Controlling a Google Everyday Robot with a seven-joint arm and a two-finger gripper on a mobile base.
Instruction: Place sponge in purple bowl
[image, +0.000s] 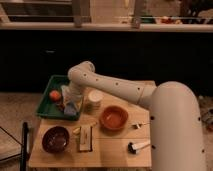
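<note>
The pale-blue sponge (73, 108) is at my gripper's end, above the right front corner of the green tray (46, 104). My gripper (69, 102) slants down from the white arm to the sponge and partly covers it. The purple bowl (55, 139) stands empty at the table's front left, below the tray and apart from the gripper.
A white cup (94, 98) stands just right of the gripper. An orange bowl (114, 118) sits at mid table. An orange-red fruit (54, 95) lies in the tray. A pale wedge (76, 131), a flat rectangular pack (86, 138), a fork (138, 125) and a brush (135, 146) lie near the front.
</note>
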